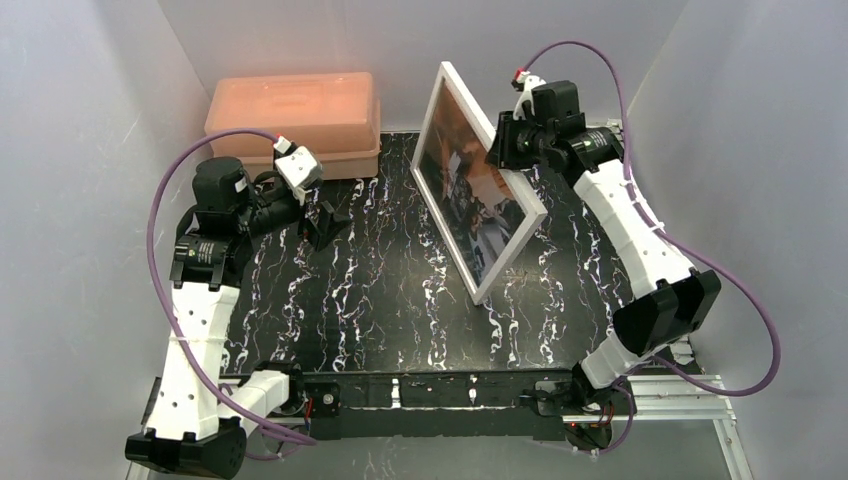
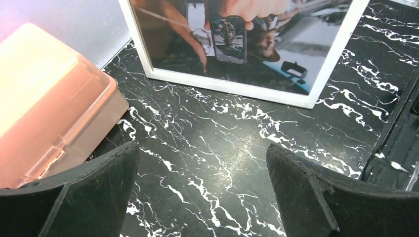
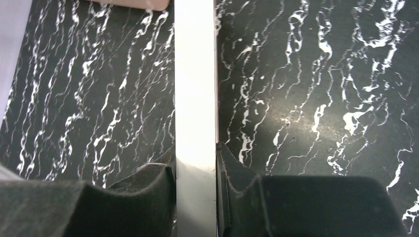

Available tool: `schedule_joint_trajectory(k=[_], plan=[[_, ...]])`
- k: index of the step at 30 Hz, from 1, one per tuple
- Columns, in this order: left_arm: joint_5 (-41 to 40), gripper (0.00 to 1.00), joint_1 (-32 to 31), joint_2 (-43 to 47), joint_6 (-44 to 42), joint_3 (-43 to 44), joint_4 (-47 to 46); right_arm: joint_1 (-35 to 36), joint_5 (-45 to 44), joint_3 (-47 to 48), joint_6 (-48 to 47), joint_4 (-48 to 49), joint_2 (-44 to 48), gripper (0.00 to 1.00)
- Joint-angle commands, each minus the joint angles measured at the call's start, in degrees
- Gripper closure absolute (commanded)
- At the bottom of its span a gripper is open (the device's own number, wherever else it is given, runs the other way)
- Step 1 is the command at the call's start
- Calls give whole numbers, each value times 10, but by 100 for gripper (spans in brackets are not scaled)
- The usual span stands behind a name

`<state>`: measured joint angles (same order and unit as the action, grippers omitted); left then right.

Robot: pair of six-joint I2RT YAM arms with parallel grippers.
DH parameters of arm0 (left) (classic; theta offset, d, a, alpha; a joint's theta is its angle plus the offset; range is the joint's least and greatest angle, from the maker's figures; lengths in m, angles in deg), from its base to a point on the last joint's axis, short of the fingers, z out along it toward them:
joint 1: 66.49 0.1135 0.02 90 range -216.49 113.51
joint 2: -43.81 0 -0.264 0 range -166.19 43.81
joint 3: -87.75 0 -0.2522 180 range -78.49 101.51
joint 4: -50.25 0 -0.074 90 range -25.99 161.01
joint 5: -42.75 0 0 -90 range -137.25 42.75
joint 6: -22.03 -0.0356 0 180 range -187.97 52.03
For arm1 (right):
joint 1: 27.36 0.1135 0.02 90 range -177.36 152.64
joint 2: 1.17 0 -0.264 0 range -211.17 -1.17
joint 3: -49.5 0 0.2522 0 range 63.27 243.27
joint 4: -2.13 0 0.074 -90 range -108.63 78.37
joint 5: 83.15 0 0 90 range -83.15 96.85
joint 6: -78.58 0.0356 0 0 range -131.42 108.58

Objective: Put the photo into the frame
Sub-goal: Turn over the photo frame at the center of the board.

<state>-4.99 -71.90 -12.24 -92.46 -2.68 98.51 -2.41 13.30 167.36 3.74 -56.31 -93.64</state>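
Observation:
The white frame (image 1: 507,258) stands upright on its lower edge at the middle right of the table, with its front turned toward the left arm. The photo (image 1: 462,180) shows inside it, in orange-brown, dark and blue-white tones. My right gripper (image 1: 503,150) is shut on the frame's upper edge; in the right wrist view the white edge (image 3: 195,89) runs between the two dark fingers (image 3: 148,182). My left gripper (image 1: 325,225) hangs open and empty to the left of the frame. The left wrist view looks across the table at the frame (image 2: 232,88) and the photo (image 2: 237,39).
A pink plastic box (image 1: 295,115) sits at the back left, close beside the left gripper, and shows as the pink box (image 2: 44,98) in the left wrist view. The black marbled table (image 1: 380,300) is walled by white panels on three sides.

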Motion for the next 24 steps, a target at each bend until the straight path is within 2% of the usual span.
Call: schedule_joint_trajectory(k=[1, 9, 15, 19, 24], plan=[[13, 1, 2, -4, 22, -2, -13, -8, -3, -114, 22, -23, 3, 88], [-1, 1, 2, -12, 37, -24, -15, -12, 42, -363, 55, 125, 124, 86], [-13, 2, 2, -9, 15, -58, -13, -12, 80, -532, 91, 242, 212, 86], [-22, 1, 2, -15, -1, -72, -1, -12, 87, -605, 111, 296, 238, 86], [-31, 1, 2, -27, -18, -77, 23, -12, 89, -650, 118, 348, 234, 85]])
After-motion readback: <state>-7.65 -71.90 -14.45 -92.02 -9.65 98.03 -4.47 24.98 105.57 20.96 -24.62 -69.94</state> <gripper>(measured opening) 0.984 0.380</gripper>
